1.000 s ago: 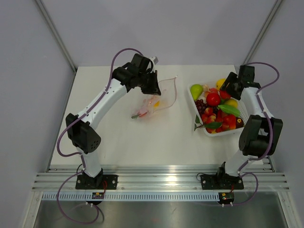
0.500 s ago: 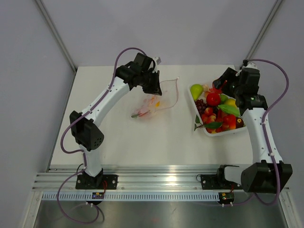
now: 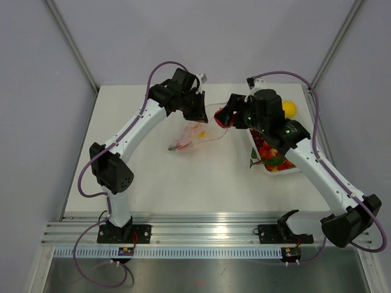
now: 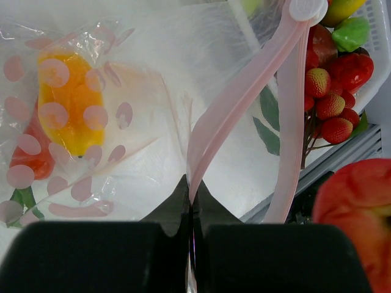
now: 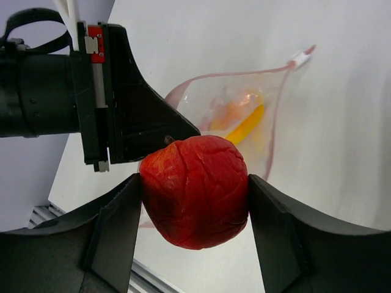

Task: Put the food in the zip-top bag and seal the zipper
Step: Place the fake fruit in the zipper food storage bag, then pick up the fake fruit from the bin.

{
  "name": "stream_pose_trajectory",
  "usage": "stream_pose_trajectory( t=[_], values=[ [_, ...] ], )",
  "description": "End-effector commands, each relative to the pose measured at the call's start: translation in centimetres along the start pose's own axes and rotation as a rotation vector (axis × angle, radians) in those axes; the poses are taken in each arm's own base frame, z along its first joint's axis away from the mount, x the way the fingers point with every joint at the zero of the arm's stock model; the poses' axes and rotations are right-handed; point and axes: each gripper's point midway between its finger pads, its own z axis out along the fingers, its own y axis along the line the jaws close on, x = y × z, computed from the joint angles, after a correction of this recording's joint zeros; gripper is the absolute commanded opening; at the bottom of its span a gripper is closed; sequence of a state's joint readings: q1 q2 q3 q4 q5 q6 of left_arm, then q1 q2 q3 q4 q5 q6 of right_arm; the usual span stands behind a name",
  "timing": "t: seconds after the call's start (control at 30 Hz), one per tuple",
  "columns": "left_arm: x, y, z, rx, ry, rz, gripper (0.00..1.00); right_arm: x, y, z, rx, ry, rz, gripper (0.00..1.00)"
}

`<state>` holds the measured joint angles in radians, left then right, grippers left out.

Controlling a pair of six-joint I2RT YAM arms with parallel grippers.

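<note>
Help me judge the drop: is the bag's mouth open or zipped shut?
Open. The left gripper pinches one side of the zipper; its two pink strips bow wide apart.

A white tray sits on the table, right side, seemingly near the edge.

Clear zip-top bag with pale pink dots, pink zipper, orange-yellow piece inside, glossy red fruit with faint creases, red speckled strawberries, white gridded tray, off-white surface
</note>
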<state>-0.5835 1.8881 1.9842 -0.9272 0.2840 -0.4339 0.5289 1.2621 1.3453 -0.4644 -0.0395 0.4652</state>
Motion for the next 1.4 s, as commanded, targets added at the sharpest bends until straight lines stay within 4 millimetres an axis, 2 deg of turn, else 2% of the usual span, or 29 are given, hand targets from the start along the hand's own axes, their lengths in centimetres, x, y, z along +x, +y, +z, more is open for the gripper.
stream_pose_trajectory(
  t=[0.0, 0.1, 0.17, 0.2, 0.23, 0.33, 0.43, 0.57, 0.67, 0.7, 0.73, 0.77, 0.8, 0.83, 0.87, 0.93, 0.97, 1.2, 1.23, 1.37],
  values=[
    [-1.5, -1.0, -1.5, 0.03, -0.06, 0.023, 0.0, -0.4, 1.5, 2.4, 0.017, -0.014, -0.008, 0.53],
    [-1.5, -1.0, -2.1, 0.029, -0.069, 0.032, 0.0, 0.5, 1.1, 4.1, 0.041, 0.006, -0.01, 0.54],
    [-1.3, -0.9, -2.4, 0.026, -0.067, 0.037, 0.0, 1.0, 0.6, 4.8, 0.061, 0.019, -0.012, 0.58],
    [-1.2, -0.8, -2.5, 0.025, -0.066, 0.037, 0.0, 0.9, 0.7, 4.9, 0.062, 0.019, -0.015, 0.64],
    [-1.1, -0.9, -2.6, 0.026, -0.065, 0.037, 0.0, 1.0, 0.7, 5.0, 0.063, 0.024, -0.017, 0.78],
    [-0.9, -0.8, -2.7, 0.025, -0.076, 0.02, 0.0, 0.8, 0.9, 4.9, 0.062, 0.029, -0.021, 0.91],
    [-1.3, -1.3, -2.9, 0.053, -0.099, 0.003, 0.0, -0.2, 1.2, 4.1, 0.068, 0.01, -0.035, 0.92],
    [-1.5, -1.1, -2.9, 0.039, -0.094, 0.002, 0.0, -2.3, 0.8, 2.0, 0.108, -0.061, -0.06, 0.91],
    [-1.4, -0.7, -3.0, 0.026, -0.095, -0.006, 0.0, -3.8, -1.8, 0.3, 0.231, -0.133, -0.087, 0.83],
    [-1.5, -0.6, -3.1, 0.023, -0.101, -0.007, 0.0, -3.7, -3.5, 0.0, 0.288, -0.125, -0.083, 0.79],
    [-1.6, -0.3, -3.1, 0.015, -0.11, -0.01, 0.0, -4.7, -6.1, -0.4, 0.34, -0.135, -0.051, 0.77],
    [-1.4, -0.2, -3.2, 0.014, -0.108, -0.016, 0.0, -4.8, -7.5, -0.4, 0.356, -0.128, -0.03, 0.76],
    [-1.5, -0.1, -3.3, 0.014, -0.112, -0.016, 0.0, -4.1, -8.7, -0.1, 0.348, -0.099, -0.003, 0.75],
    [-1.4, 0.0, -3.3, 0.009, -0.111, -0.018, 0.0, -4.6, -11.6, -0.2, 0.4, -0.107, 0.035, 0.75],
    [-1.4, 0.0, -3.5, 0.007, -0.114, -0.02, 0.0, -3.8, -12.8, 0.2, 0.407, -0.082, 0.048, 0.75],
    [-1.3, 0.2, -3.5, -0.001, -0.118, -0.024, 0.0, -3.8, -14.7, 0.8, 0.423, -0.07, 0.078, 0.76],
    [-1.4, 0.2, -3.6, -0.001, -0.121, -0.026, 0.0, -3.4, -16.9, 1.7, 0.447, -0.043, 0.116, 0.76],
    [-0.7, 0.5, -3.3, -0.008, -0.103, -0.038, 0.0, -2.2, -20.1, 6.6, 0.412, 0.022, 0.215, 0.91],
    [-0.6, 0.6, -3.3, -0.01, -0.101, -0.039, 0.0, -1.5, -20.8, 7.4, 0.425, 0.042, 0.225, 0.94],
    [-0.7, 0.3, -3.4, 0.002, -0.103, -0.038, 0.0, -0.7, -22.3, 8.9, 0.455, 0.051, 0.254, 0.97]
  ],
)
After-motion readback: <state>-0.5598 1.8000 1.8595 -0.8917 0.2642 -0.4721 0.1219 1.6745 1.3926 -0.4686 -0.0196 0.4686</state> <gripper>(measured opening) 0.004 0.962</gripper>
